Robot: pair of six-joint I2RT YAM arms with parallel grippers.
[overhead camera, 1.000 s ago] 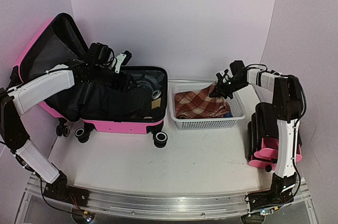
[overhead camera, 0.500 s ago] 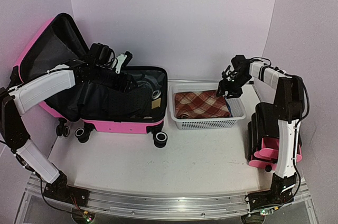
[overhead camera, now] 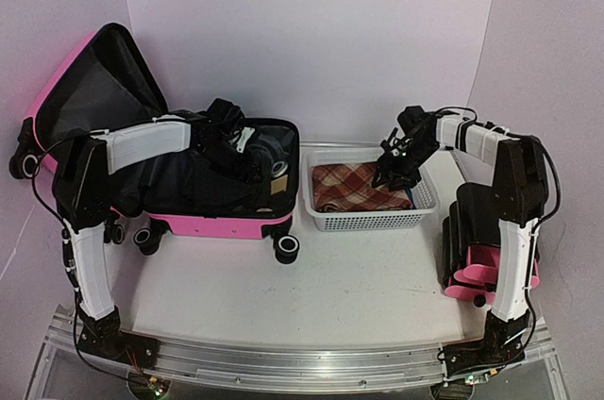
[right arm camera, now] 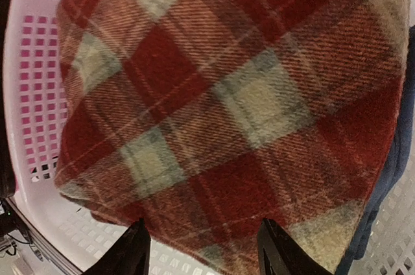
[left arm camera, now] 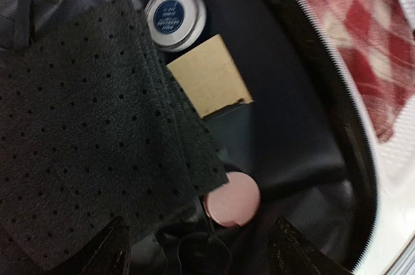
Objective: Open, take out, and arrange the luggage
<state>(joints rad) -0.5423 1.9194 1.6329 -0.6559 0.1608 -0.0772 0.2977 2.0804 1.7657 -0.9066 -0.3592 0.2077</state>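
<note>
The luggage [overhead camera: 208, 225] stands open at the left end of the counter [overhead camera: 359, 296]. Its lid leans up behind and to the left, and its black-lined tray faces up.

My left pincer [overhead camera: 249, 149] hangs over the right half of that tray, fingers spread with nothing between them. Beneath it inside the luggage lie a perforated black fabric [left arm camera: 84, 139], a round tin with a blue lid [left arm camera: 175, 19], a tan card [left arm camera: 209, 74] just beside the tin, and a small pink disc [left arm camera: 231, 198] tucked against the fabric's edge.

Just right of the luggage sits a white mesh basket [overhead camera: 368, 221] holding a folded red plaid cloth [right arm camera: 227, 106], with something dark blue [right arm camera: 389, 178] at the cloth's side. My right pincer [right arm camera: 206, 252] hovers over the plaid cloth, fingers apart and pinching nothing.

A black cabinet with pink drawers [overhead camera: 486, 268] stands beyond the basket, farthest from the luggage.
</note>
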